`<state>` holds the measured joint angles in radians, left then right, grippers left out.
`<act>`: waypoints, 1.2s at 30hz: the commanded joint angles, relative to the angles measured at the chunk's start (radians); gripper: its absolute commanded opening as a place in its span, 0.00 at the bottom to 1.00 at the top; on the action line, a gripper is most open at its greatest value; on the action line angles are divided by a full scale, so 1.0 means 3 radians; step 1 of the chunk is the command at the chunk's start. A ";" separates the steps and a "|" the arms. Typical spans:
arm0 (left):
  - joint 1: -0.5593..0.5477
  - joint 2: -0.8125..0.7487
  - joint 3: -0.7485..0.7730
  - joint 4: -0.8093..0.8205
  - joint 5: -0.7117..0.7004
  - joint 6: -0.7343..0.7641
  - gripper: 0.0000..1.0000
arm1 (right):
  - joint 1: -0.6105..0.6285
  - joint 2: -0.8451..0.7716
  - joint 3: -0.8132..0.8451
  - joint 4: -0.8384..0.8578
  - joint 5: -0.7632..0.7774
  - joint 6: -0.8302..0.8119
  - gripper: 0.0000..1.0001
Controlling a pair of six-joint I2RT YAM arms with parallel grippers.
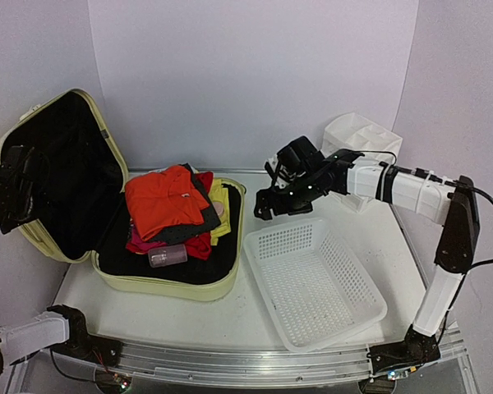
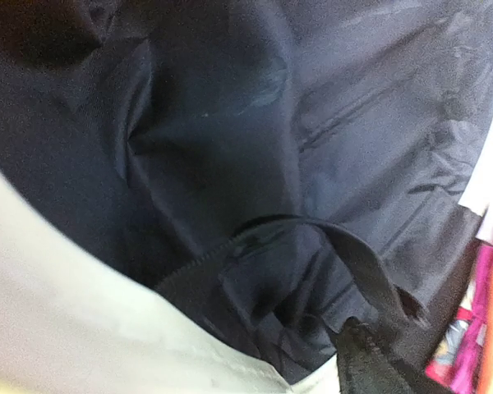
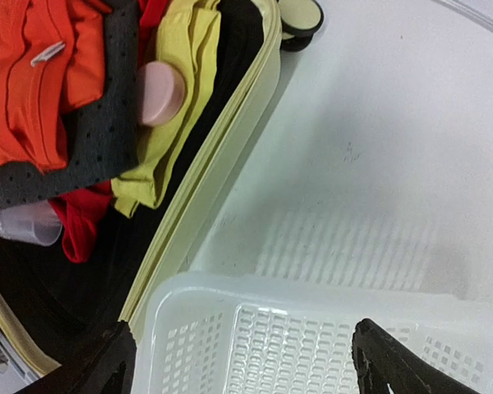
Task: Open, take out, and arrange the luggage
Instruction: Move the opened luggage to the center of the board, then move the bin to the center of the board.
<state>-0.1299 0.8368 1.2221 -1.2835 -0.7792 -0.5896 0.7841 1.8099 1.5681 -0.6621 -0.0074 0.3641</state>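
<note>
Nearest, white mesh plastic basket [image 1: 312, 283] on white bench [image 1: 148, 320], right tool [image 1: 264, 203] above its far rim, jaws wide, gripping nothing. Left tool [image 1: 15, 190] at raised lid; jaws wide open. Best to pinch orange folded garment [image 1: 160, 201] alone, lift clear of rim. Pale yellow-green hard-shell luggage [image 1: 168, 287] bench-left, open upward, lid leaning left, long axis seemingly near-to-far, wheels away.

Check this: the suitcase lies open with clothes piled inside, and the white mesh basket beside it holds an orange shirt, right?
No. The basket is empty; the orange shirt lies in the open suitcase, as the top external view shows.
</note>
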 commanded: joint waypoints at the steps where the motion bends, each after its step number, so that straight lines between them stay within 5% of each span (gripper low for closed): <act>1: 0.0044 -0.0205 0.0287 0.0007 0.0254 0.0168 0.90 | 0.0006 -0.0439 -0.0212 -0.0078 -0.0362 -0.0058 0.90; 9: 0.0045 -0.0423 0.0538 -0.0263 0.0801 0.0262 0.94 | 0.0009 -0.0723 -0.0669 -0.0205 -0.0537 0.0108 0.84; 17: 0.0044 -0.0587 0.0919 -0.0569 0.1156 0.0240 0.94 | 0.0007 -0.0435 -0.0838 0.0043 -0.0459 0.0355 0.76; 23: 0.0044 -0.0645 0.1095 -0.0572 0.2409 0.0558 0.87 | -0.0009 -0.0077 -0.0627 0.0274 -0.0090 0.0510 0.63; 28: 0.0055 -0.0602 0.0589 -0.0197 0.3398 0.0300 0.77 | -0.0123 0.0167 -0.0530 0.0484 -0.0001 0.0634 0.59; 36: 0.0055 -0.0626 0.0273 0.0274 0.3647 0.0306 0.77 | -0.0325 0.0579 -0.0127 0.0622 -0.0004 0.0711 0.59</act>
<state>-0.1188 0.6395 1.3006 -1.3212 0.2050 -0.5022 0.7090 1.9434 1.4353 -0.5453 -0.0414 0.5484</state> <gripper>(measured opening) 0.769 0.586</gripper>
